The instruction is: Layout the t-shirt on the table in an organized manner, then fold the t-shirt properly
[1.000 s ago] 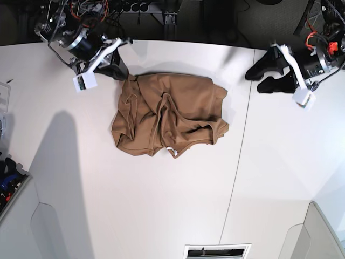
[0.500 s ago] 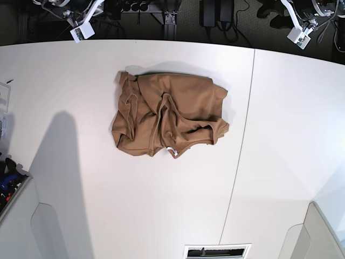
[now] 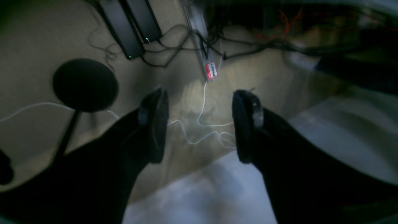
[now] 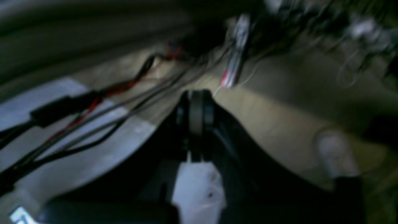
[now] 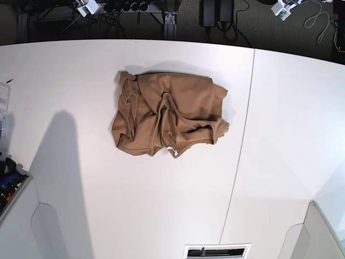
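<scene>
Lying crumpled on the white table (image 5: pixel 81 216), left of the thin dark seam (image 5: pixel 241 156): the tan-brown t-shirt (image 5: pixel 170 114), bunched into a rough rectangle with deep folds running down its middle. Small white tag (image 5: pixel 171 150) peeking out at the near edge of the cloth. No arm or claw touching the fabric anywhere in the base view; only small white parts of the two arms visible at the far top edge, well apart from the shirt.

Seen from the left wrist: left gripper (image 3: pixel 200 124) with its two black fingers standing wide apart, nothing between them, pointing past the table's edge toward a beige floor. Beyond the fingertips, a white cable (image 3: pixel 202 124) looping across the floor, two black power bricks (image 3: pixel 130 26) with tiny green lights, and a round black base on a stem (image 3: pixel 84 84).

Seen from the right wrist, heavily blurred: right gripper (image 4: pixel 196 107) with both fingers pressed together, nothing visibly caught between them. Red and black cables (image 4: pixel 77 116) trailing across the picture's left side.

Visible in the base view's lower left corner: a grey bin (image 5: pixel 9 189) with something blue inside, too small to identify.
</scene>
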{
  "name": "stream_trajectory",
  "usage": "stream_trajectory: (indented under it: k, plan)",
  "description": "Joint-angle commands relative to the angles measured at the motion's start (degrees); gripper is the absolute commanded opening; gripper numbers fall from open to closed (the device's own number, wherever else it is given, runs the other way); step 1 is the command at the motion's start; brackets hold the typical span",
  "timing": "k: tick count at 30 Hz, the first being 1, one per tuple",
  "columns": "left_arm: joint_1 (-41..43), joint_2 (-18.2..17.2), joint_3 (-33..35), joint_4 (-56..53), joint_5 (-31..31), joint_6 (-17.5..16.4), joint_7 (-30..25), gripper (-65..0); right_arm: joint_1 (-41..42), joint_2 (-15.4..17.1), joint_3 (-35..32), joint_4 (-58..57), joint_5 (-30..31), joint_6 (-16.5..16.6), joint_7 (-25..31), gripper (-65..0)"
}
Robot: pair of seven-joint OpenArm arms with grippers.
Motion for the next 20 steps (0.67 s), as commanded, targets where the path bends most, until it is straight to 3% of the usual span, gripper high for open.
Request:
stream_trajectory:
  k: [1,3,11,16,20]
  plan:
    - [-1.0,-0.5,1.6,-1.5,0.7,-0.3,-0.2,-32.6,-0.5,0.3,0.1,-0.9,0.5,-0.3,-0.2,-65.0]
    - [-4.3,-0.5,6.1,-6.2,3.6,-0.3,-0.3,-32.6,-0.4,0.3,0.1,-4.2,-0.4,-0.3,-0.1,-65.0]
    - [-16.0,0.6,25.0,-27.5,15.5,12.4,-9.3,-32.6,6.7,0.3,0.1,-22.9,-9.1,-9.9,-1.0,-65.0]
    - [-23.4,5.3,30.8,-41.2,20.8,17.0,-9.9,-32.6,14.3,-0.3,0.0,-37.6,-9.6,-10.3,-1.0,-65.0]
    - [-27.8,9.8,31.5,-50.0,23.2,18.1,-10.8,-32.6,22.2,-0.3,-0.9,-48.9,-11.5,-9.9,-1.0,-65.0]
